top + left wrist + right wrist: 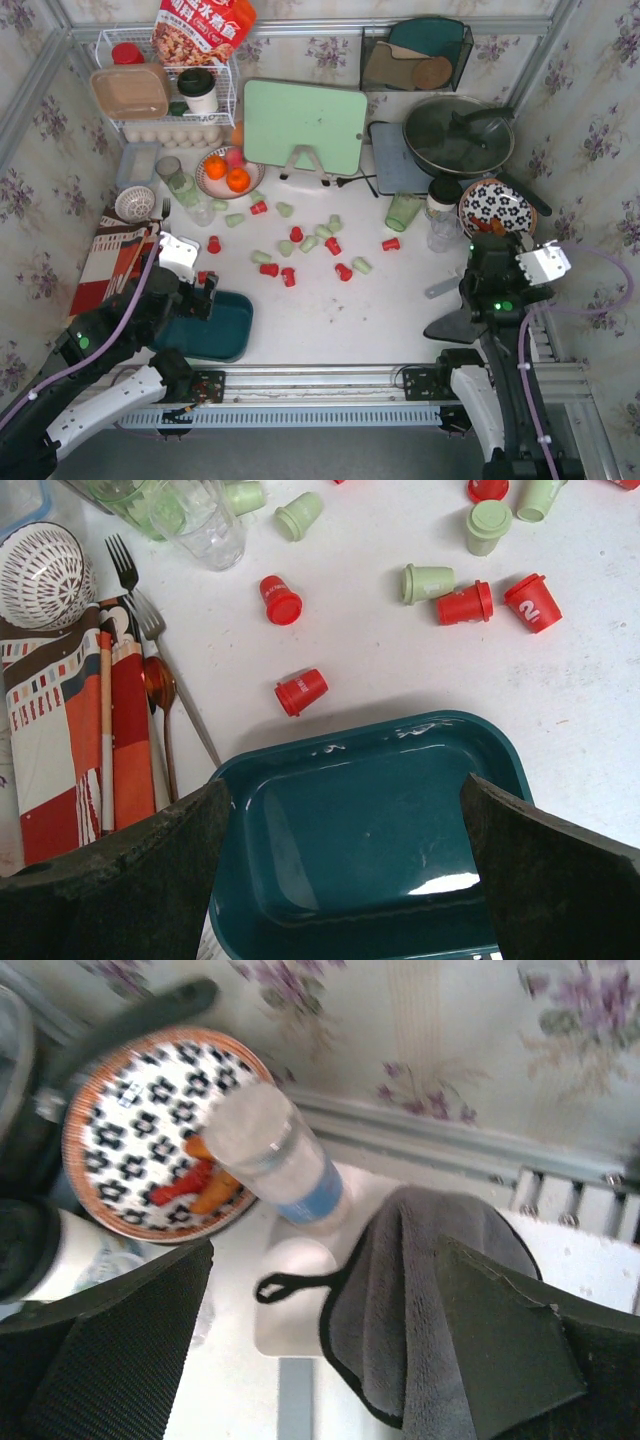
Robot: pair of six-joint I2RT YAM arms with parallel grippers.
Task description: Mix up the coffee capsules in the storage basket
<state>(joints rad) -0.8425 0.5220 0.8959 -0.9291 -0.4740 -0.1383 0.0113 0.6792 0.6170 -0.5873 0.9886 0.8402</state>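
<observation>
The two dark fingers [110,1350] of the right gripper [325,1260] stood wide apart at the near edge and held nothing. Between them lay a grey cloth [400,1290] with a black border, partly over a small white object [290,1305]. Just beyond it stood a clear bottle [275,1155] with a white cap and a blue label. To its left was a patterned plate [120,1125] with orange and red pieces on it. Farther back were a metal rail [450,1140] and flowered wallpaper [450,1030].
</observation>
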